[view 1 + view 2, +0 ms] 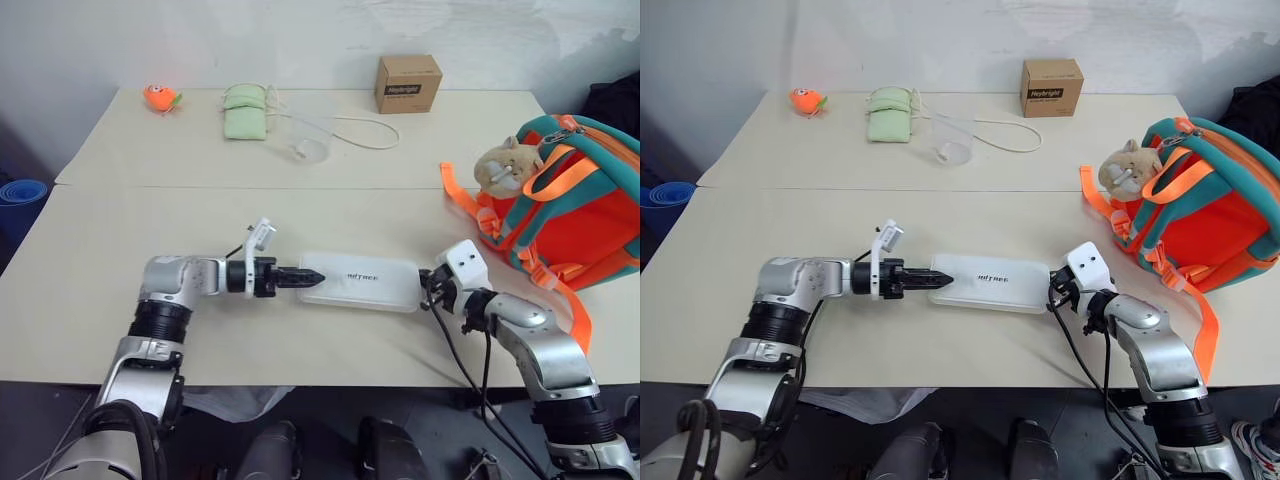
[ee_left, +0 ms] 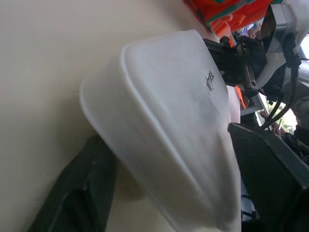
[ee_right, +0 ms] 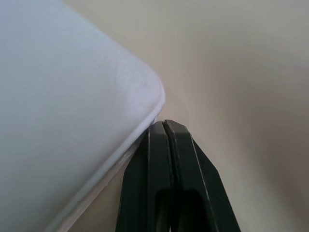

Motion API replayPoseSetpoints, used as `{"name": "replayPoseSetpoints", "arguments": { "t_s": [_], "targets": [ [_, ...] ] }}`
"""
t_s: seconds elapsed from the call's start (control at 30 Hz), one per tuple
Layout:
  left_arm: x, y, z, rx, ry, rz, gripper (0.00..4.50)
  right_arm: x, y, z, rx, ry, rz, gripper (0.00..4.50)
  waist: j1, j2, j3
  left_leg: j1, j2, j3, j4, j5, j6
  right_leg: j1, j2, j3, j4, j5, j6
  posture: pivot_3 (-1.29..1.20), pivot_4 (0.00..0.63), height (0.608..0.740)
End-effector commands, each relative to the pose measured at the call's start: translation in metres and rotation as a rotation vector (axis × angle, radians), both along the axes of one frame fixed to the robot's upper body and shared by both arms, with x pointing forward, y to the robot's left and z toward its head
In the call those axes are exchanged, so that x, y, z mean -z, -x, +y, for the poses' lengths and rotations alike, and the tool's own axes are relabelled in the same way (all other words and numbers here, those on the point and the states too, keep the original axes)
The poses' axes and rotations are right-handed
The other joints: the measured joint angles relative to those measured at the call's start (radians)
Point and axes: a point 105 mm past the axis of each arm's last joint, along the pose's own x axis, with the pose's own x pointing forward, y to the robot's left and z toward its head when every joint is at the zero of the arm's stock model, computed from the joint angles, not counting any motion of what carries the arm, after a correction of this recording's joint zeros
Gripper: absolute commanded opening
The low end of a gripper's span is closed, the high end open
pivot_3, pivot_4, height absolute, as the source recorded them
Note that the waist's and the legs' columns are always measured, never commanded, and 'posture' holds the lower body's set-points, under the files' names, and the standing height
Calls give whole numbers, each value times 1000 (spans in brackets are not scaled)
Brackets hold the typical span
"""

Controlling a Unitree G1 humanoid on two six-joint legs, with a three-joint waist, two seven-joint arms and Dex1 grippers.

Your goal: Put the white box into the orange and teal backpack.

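**White box bracketed end to end by both grippers**

The white box (image 1: 360, 282) is seen lying flat on the near table (image 1: 200, 220), its long axis running left to right between the two arms. At its left end the left gripper (image 1: 306, 277) is set with fingers spread, one above and one below the end, not yet clamped. At the right end the right gripper (image 3: 163, 126) is pressed shut against the corner, grasping nothing. Farther right, well apart, the orange and teal backpack (image 1: 575, 200) stands.
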Motion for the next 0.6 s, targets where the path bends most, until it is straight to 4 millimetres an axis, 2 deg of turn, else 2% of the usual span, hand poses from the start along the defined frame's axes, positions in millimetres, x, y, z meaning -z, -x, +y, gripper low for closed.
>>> {"name": "replayPoseSetpoints", "arguments": {
  "t_s": [0.03,0.1,0.23,0.37,0.47,0.6],
  "targets": [
    [1,0,-5,9,13,42,2686,3,4,-1,12,-6,0,0,-2,0,0,0,0,0,0,0,0,0,0,0,0,0,0,0,150,740],
    [-5,-2,-4,10,31,40,2136,3,7,-3,22,-11,-4,0,0,0,0,-1,0,0,0,0,0,-1,0,0,0,0,0,0,150,740],
    [-15,-2,-4,21,75,43,1387,3,16,-7,40,-18,-10,0,0,-1,0,-1,0,0,0,0,0,-1,0,0,-1,0,0,0,150,740],
    [-31,4,0,47,141,39,1285,-7,35,-27,102,-14,-21,0,0,-1,0,-2,1,0,-1,0,-1,-2,0,0,-1,0,0,0,150,740],
    [-47,9,10,53,196,18,1278,-25,52,-49,188,-60,-43,590,0,-1,0,-5,1,0,-1,0,-1,-4,0,0,-1,0,0,0,150,740],
    [-64,15,33,7,242,-42,1278,-47,70,-80,319,-110,-86,1845,-5,0,0,-4,1,1,-1,0,-1,-5,0,1,-1,0,0,0,150,740]
  ]
}}
